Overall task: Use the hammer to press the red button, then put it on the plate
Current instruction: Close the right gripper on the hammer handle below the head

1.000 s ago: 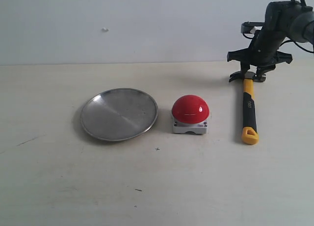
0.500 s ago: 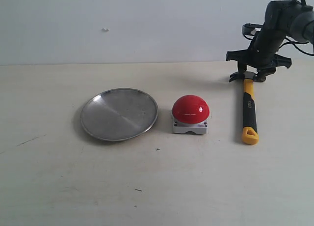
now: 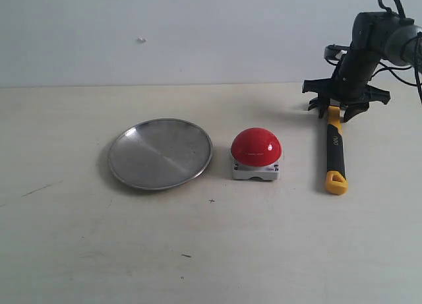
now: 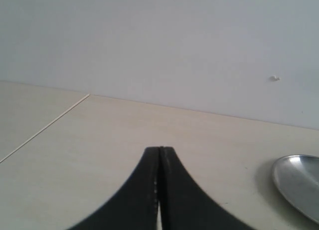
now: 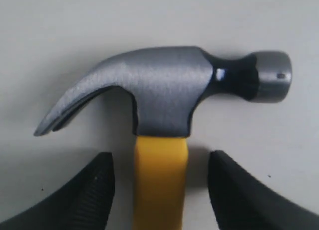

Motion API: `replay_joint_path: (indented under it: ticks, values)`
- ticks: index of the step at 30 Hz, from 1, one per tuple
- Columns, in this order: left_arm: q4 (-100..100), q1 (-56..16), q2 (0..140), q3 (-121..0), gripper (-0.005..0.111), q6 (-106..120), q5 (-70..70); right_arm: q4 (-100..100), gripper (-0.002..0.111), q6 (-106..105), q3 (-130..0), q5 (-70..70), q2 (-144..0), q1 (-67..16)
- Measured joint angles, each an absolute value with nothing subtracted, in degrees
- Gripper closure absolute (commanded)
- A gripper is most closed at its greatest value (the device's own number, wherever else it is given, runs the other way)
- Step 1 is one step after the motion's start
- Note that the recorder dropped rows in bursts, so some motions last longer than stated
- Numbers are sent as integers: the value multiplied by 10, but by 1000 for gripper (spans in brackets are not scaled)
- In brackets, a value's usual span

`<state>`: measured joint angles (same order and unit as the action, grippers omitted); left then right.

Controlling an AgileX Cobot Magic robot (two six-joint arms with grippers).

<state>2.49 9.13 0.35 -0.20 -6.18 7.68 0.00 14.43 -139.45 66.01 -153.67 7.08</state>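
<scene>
The hammer [image 3: 335,150] lies flat on the table at the right, dark head far, yellow end near. My right gripper [image 3: 336,111] is down over its neck. In the right wrist view the gripper [image 5: 160,158] is open, with one black finger [image 5: 94,190] on each side of the yellow handle [image 5: 160,185] just below the steel head [image 5: 164,88], and gaps on both sides. The red button [image 3: 256,146] stands on its grey base left of the hammer. Further left sits the plate [image 3: 132,175], with nothing on it. My left gripper [image 4: 159,150] is shut, held up well clear of the plate.
A pale wall [image 3: 198,33] backs the light tabletop [image 3: 211,251]. A thin seam line [image 4: 45,127] runs across the table in the left wrist view. The right arm's cables [image 3: 395,7] hang at the upper right.
My right gripper has sunk lower onto the hammer's neck and its jaws have spread a little wider. Hammer, button and plate have not moved.
</scene>
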Motion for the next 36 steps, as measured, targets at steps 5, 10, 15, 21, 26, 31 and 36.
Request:
replay_joint_path:
  ticks: [5,10,15,21,26,31,36]
  values:
    - [25,91,4,-2,107,-62,77,0,56,147,-1395,660,-1537,71]
    - [25,91,4,-2,107,-62,77,0,57,148,-1395,661,-1537,71]
    - [25,91,4,-2,107,-62,77,0,71,148,-1397,676,-1537,71]
    - [25,91,4,-2,107,-62,77,3,108,89,-1397,674,-1537,71]
    - [25,91,4,-2,107,-62,77,4,108,54,-1397,685,-1538,71]
    - [25,91,4,-2,107,-62,77,17,83,49,-1399,687,-1538,72]
    - [25,91,4,-2,107,-62,77,22,64,48,-1399,689,-1538,72]
